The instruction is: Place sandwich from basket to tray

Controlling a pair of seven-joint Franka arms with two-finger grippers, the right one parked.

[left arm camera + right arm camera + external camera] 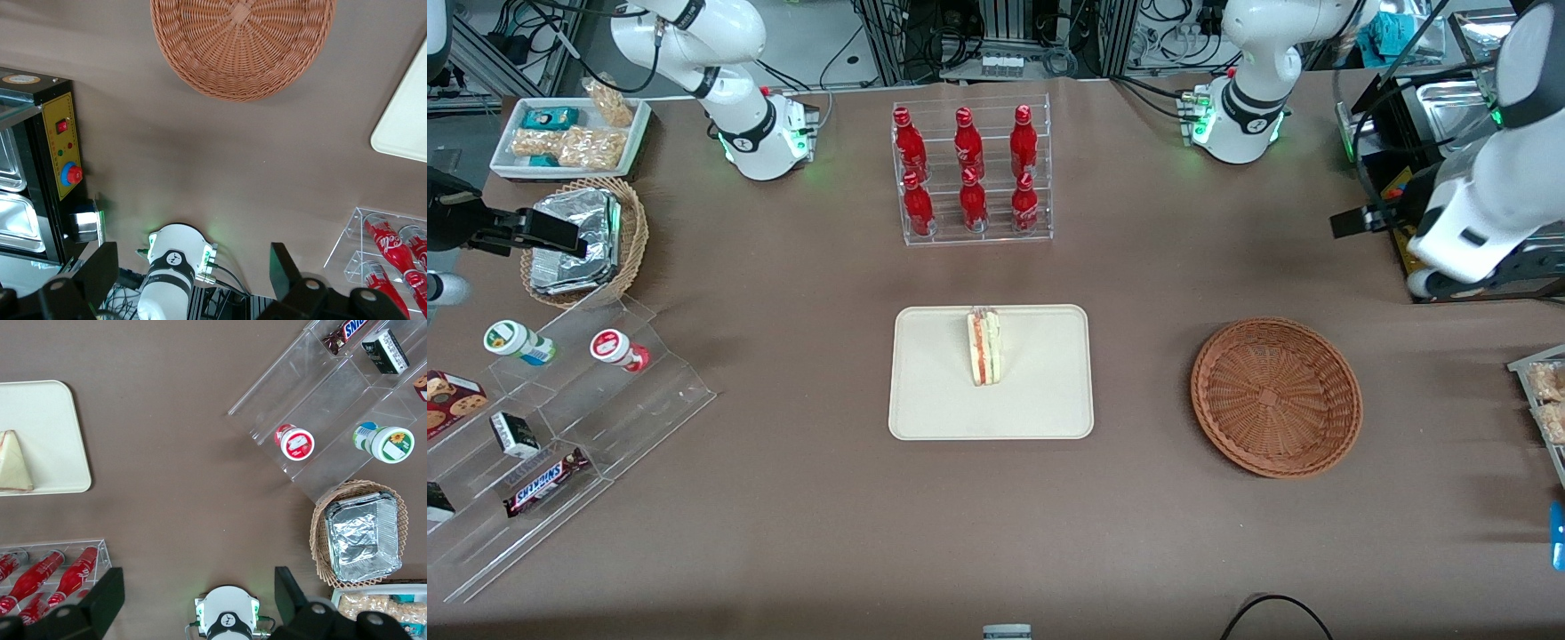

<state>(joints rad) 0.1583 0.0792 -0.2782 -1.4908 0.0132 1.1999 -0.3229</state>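
We judge the placing done: the sandwich (984,348) stands on the tray (934,391), the basket (1276,396) is empty, and farther off our gripper (193,280) hangs high with fingers (100,270) wide open, holding nothing, so only parking remains.

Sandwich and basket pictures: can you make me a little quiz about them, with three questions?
1. True or false: the sandwich lies on the tray.
2. What is inside the basket? A) the sandwich B) red bottles C) nothing
3. Fill in: the gripper has its jaws ____, with nothing between them, up above the table near the working arm's base.

Key: 1 true. 2 C. 3 open.
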